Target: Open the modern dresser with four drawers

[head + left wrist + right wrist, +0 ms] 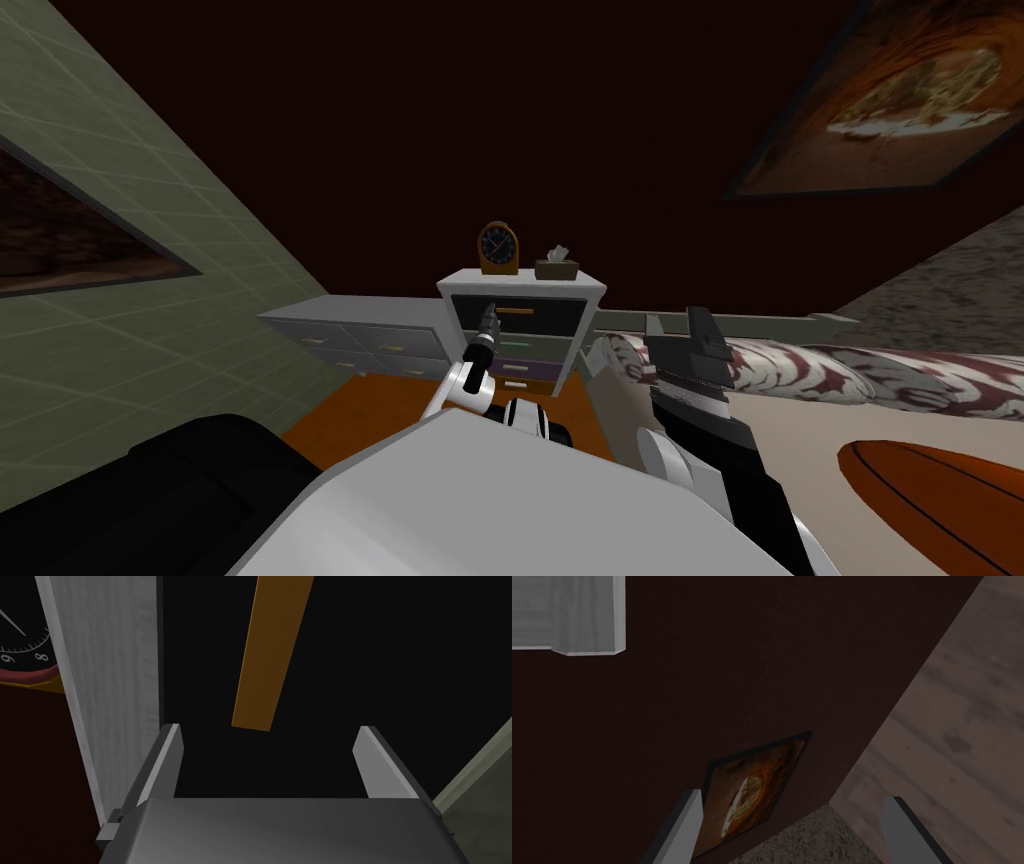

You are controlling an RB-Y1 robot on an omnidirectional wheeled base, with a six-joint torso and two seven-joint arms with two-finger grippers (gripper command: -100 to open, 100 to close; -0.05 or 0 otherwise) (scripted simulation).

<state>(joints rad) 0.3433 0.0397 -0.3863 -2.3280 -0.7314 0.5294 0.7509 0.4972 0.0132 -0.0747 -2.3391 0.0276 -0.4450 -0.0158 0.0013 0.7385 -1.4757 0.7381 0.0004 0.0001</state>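
Observation:
A small white dresser (592, 292) stands against the dark wall, its drawer fronts in different colours. Its top drawer (550, 320) is black with an orange bar handle (516, 311). My left gripper (489, 317) points at that drawer, just left of the handle. In the left wrist view the gripper (267, 737) is open, with the black drawer front (200, 651) close ahead. The handle's (270, 651) near end lies just beyond the fingertips, not between them. The dresser's white frame (110, 676) runs beside one finger. All the drawers look closed.
A brown clock (498, 248) and a tissue box (556, 266) sit on the dresser top. A long, low grey dresser (350, 338) stands to its left, and a bed (900, 400) with patterned pillows to its right. My right gripper (678, 322) is raised beside the bed, open (792, 811).

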